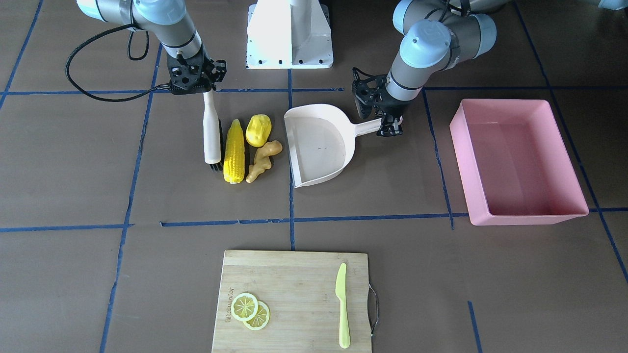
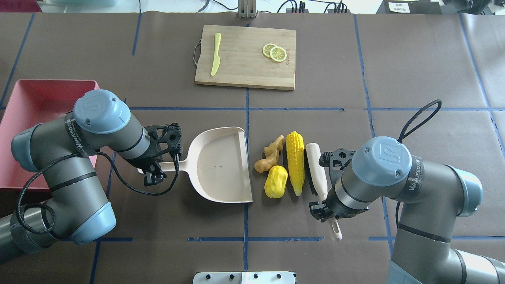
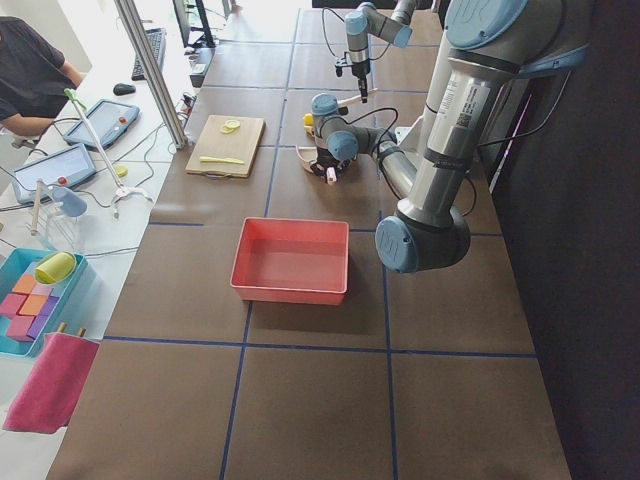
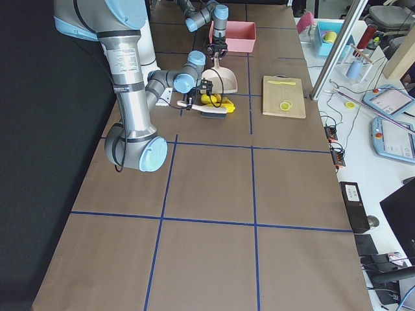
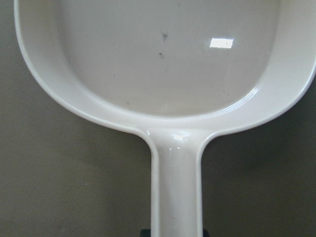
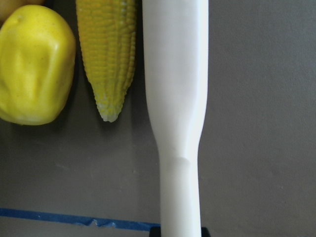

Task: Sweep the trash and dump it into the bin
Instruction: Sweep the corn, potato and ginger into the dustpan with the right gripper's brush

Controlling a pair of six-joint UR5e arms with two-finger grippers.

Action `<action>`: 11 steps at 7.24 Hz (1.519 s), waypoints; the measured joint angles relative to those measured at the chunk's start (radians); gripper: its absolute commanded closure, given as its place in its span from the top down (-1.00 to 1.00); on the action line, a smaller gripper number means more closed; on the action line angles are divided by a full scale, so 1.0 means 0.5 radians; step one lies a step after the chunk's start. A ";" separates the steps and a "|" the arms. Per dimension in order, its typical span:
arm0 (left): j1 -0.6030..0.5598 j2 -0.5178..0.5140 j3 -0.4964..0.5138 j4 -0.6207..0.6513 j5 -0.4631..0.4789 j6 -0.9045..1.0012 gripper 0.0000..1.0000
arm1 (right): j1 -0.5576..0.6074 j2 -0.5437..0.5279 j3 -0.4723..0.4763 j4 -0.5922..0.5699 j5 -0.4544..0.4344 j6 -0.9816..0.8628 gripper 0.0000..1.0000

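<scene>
The corn cob (image 1: 234, 152), pepper lump (image 1: 258, 130) and ginger root (image 1: 262, 160) lie clustered on the desk (image 1: 392, 274) between brush (image 1: 212, 132) and dustpan (image 1: 319, 144). They are probably light, hard and roll-prone, so best pushed broadside, not grasped. The right gripper (image 1: 208, 91) is clamped on the brush handle, the left gripper (image 1: 390, 126) on the dustpan handle.

A bamboo cutting board (image 1: 294, 284) lies at the bottom centre of the front-facing view, on the brown table (image 1: 73, 162) crossed by blue tape lines (image 1: 373, 216). Two overlapping lemon slices (image 1: 250, 310) sit at the board's lower left, and a yellow-green plastic knife (image 1: 342, 305) lies lengthwise near its right edge, beside a wire handle (image 1: 375, 310). In the exterior left view, a folded pink cloth (image 3: 52, 382) and a teal tray (image 3: 72, 312) of coloured blocks occupy the lower left.
</scene>
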 measured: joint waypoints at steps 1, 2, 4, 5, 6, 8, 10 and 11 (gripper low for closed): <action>0.000 -0.014 0.007 0.000 0.011 -0.001 -0.89 | -0.011 0.025 -0.015 0.001 -0.010 0.004 -0.95; 0.001 -0.029 0.009 0.001 0.037 -0.001 -0.89 | -0.017 0.077 -0.047 0.000 -0.015 0.006 -0.95; 0.012 -0.055 0.012 0.012 0.085 -0.003 -0.89 | -0.028 0.160 -0.103 -0.001 -0.017 0.009 -0.95; 0.031 -0.065 0.013 0.015 0.133 -0.026 -0.90 | -0.035 0.187 -0.119 -0.001 -0.017 0.011 -0.95; 0.058 -0.071 0.013 0.016 0.181 -0.064 -0.90 | -0.046 0.227 -0.143 -0.001 -0.017 0.025 -0.95; 0.085 -0.077 0.014 0.015 0.215 -0.101 -0.90 | -0.068 0.355 -0.220 0.000 -0.018 0.086 -0.95; 0.098 -0.080 0.016 0.015 0.220 -0.135 -0.90 | -0.081 0.486 -0.312 0.003 -0.021 0.138 -0.95; 0.100 -0.082 0.015 0.015 0.220 -0.146 -0.90 | -0.087 0.535 -0.343 0.005 -0.022 0.151 -0.95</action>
